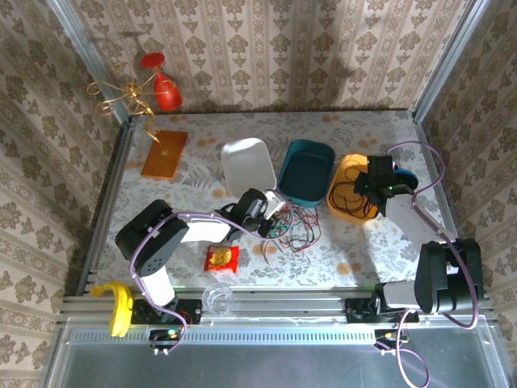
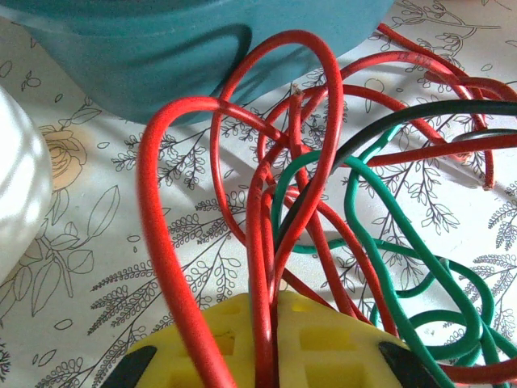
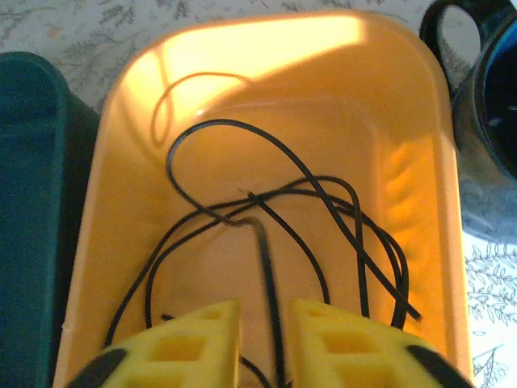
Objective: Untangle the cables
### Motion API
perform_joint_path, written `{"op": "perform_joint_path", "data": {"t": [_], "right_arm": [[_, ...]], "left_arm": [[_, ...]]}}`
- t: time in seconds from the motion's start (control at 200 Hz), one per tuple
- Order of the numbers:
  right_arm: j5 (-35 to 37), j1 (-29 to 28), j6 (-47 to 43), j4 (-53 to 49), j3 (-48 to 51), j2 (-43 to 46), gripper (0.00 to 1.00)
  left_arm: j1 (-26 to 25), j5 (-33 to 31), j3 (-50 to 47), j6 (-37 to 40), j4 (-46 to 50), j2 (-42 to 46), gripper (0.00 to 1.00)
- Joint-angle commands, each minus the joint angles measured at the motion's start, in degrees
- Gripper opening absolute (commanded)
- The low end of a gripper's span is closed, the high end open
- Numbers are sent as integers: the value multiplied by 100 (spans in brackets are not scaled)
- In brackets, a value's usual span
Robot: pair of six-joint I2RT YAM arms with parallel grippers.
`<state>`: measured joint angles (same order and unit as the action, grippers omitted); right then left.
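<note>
As red cable [image 2: 157, 218] and green cable [image 2: 359, 202] lie knotted before teal bin [image 2: 161, 56], clamped on red strands with left gripper [image 2: 271, 315], probably to draw them free. Right of teal bin, in orange bin [image 3: 153, 81]: black cable [image 3: 212, 123], slack inside parted right gripper [image 3: 265, 315], already separated.

Tangled cables [image 1: 292, 226] on bench [image 1: 363, 242] just before middle tub [image 1: 307, 174]; lone cable [image 3: 218, 121] inside neighbouring tub [image 3: 129, 162] right of it; another tub [image 1: 246, 166] left.

Red cable [image 2: 153, 202] and green cable [image 2: 355, 212] looped, intertwined (black strand [image 2: 420, 110] crossing through); black cable [image 3: 264, 259] loosely coiled inside orange bin [image 3: 420, 186].
</note>
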<state>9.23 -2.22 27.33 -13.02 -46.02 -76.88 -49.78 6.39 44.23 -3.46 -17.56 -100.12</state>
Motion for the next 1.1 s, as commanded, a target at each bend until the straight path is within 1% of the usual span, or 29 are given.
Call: {"op": "perform_joint_path", "data": {"t": [0.0, 0.07, 0.105, 0.21, 0.33, 0.355, 0.42, 0.465, 0.55, 0.555, 0.615, 0.7, 0.77, 0.86, 1.01, 1.095], "right_arm": [[162, 20, 289, -121, 75, 171, 40], [376, 18, 322, -307, 84, 350, 45], [463, 20, 317, -373, 101, 463, 46], [630, 20, 293, -518, 135, 816, 47], [480, -93, 190, -681, 208, 1269, 47], [350, -150, 118, -679, 241, 1368, 47], [-275, -379, -115, -679, 336, 1583, 47], [-860, -601, -282, -738, 397, 1672, 46], [-1744, -1225, -531, -1036, 483, 1672, 45], [-1885, -1328, -556, -1085, 499, 1643, 45], [-2228, -1672, -609, -1230, 555, 1518, 44], [-2150, -2295, -544, -1272, 586, 1198, 42], [-2024, -2537, -376, -1114, 623, 903, 40], [-2080, -2580, -252, -876, 713, 530, 40], [-1707, -2582, -218, -708, 814, 149, 40], [-1637, -2582, -241, -579, 855, 14, 40]], "left_arm": [[-5, 29, -112, -44, 292, 36, 10], [1, 42, -97, -40, 301, 21, 10], [-5, 51, -83, -46, 306, 8, 10], [-1, 64, -62, -45, 303, -24, 10], [-5, 81, -48, -38, 290, -43, 10], [-5, 81, -46, -33, 286, -54, 10], [-3, 99, -44, -31, 272, -60, 10], [-2, 101, -37, -31, 273, -69, 10], [-5, 99, -28, -30, 279, -87, 10], [-5, 99, -24, -31, 275, -91, 10], [-4, 112, -19, -29, 254, -104, 10], [1, 132, 1, -19, 254, -127, 10], [-5, 143, 24, -13, 267, -145, 10], [-4, 143, 51, -8, 292, -157, 9], [-5, 138, 25, -22, 277, -132, 9], [-5, 134, 11, -7, 263, -113, 9]]}}
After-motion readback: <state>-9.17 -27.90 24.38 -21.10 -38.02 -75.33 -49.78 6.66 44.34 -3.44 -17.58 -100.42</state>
